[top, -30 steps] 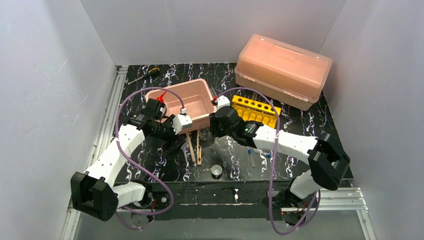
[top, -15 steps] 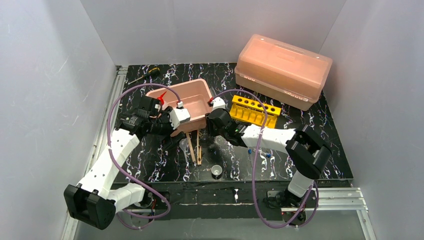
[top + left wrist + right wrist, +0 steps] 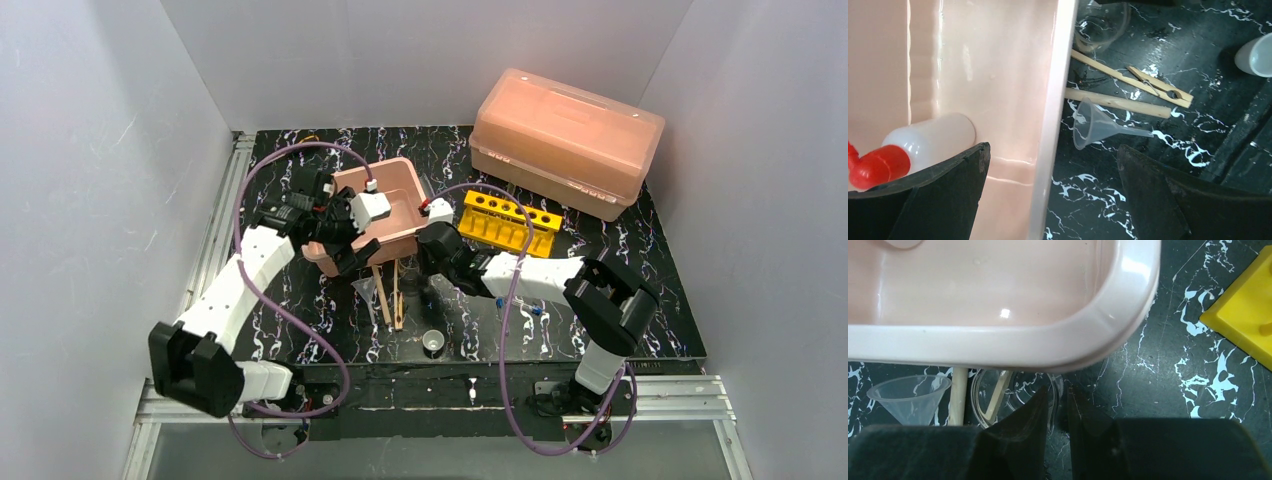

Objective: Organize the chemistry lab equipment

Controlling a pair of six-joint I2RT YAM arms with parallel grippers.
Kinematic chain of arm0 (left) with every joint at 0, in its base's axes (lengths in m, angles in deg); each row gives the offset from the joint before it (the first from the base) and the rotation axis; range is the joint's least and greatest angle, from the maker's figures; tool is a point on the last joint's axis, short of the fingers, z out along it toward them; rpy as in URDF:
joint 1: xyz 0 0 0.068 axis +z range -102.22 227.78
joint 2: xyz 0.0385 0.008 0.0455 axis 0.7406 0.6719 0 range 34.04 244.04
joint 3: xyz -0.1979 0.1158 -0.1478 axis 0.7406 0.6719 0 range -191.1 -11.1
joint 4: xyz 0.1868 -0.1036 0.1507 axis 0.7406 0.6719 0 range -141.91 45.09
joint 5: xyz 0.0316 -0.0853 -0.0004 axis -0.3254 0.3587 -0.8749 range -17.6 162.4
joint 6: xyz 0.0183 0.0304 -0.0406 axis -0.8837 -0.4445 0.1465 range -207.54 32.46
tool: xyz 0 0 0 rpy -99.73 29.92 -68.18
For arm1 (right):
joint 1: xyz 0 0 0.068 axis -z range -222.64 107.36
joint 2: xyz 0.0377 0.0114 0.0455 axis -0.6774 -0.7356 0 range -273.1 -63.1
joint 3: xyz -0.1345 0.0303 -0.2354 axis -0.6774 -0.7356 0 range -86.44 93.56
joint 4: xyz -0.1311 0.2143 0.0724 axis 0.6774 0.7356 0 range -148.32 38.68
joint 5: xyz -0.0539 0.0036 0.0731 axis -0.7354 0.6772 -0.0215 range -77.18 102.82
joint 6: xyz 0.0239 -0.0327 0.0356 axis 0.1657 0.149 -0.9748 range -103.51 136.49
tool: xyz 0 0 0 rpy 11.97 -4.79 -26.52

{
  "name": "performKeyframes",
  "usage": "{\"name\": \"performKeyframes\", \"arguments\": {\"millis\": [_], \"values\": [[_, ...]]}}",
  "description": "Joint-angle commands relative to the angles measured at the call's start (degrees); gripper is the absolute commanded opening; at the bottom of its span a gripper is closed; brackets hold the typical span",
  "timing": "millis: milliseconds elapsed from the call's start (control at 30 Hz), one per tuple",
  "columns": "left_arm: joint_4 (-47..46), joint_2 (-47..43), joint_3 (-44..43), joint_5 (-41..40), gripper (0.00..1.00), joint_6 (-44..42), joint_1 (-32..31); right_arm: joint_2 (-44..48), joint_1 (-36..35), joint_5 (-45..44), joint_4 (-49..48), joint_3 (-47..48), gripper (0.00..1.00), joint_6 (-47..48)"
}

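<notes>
The white squeeze bottle with the red nozzle (image 3: 928,142) lies inside the open pink tub (image 3: 1055,100). My left gripper (image 3: 1052,150) is open and straddles the tub's near wall, one finger inside and one outside; it also shows in the top view (image 3: 345,250). My right gripper (image 3: 1057,395) is shut on the rim of the clear glass beaker (image 3: 1013,395), which stands just in front of the tub. Wooden clamps (image 3: 1148,85) and a clear funnel (image 3: 1093,125) lie beside the beaker. The tiny white cup (image 3: 433,342), blue-capped tubes (image 3: 520,310) and yellow rack (image 3: 505,222) sit on the table.
The big pink lidded box (image 3: 565,140) stands at the back right. The tub (image 3: 385,205) overhangs the beaker in the right wrist view. White walls close in the black marbled table on three sides. The right arm reaches from the front right to the middle.
My left gripper let go of the squeeze bottle, which now lies in the tub, and rose over the tub's wall. The tub has stayed in place. My right gripper closed in on the beaker.
</notes>
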Motion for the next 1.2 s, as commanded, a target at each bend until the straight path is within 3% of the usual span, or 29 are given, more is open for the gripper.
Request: {"name": "performKeyframes", "arguments": {"millis": [0,333,667,933,1033,1167], "values": [[-2.0,4.1,-2.9,-0.1,0.98,-0.2,-0.2,-0.4,-0.4,-1.3,-3.5,-1.2,0.28,-1.1],[1.3,9.0,-2.7,1.4,0.92,-4.8,-0.2,3.4,-0.9,-3.0,-3.0,-4.0,0.11,-1.6],[3.2,11.0,-2.4,5.2,0.66,-9.1,-0.2,19.6,-1.0,-4.3,4.3,-8.3,0.02,-0.3],[7.2,13.5,-4.7,6.7,0.39,-10.1,-0.2,32.9,-0.9,-6.1,12.9,-6.8,0.01,2.1],[7.6,12.8,-4.5,8.0,0.32,-10.6,-0.2,34.0,-0.5,-6.5,14.6,-3.2,0.01,3.9],[8.7,11.2,-5.1,9.9,0.32,-10.4,-0.5,29.5,1.0,-5.0,19.4,5.6,0.01,5.8]]}}
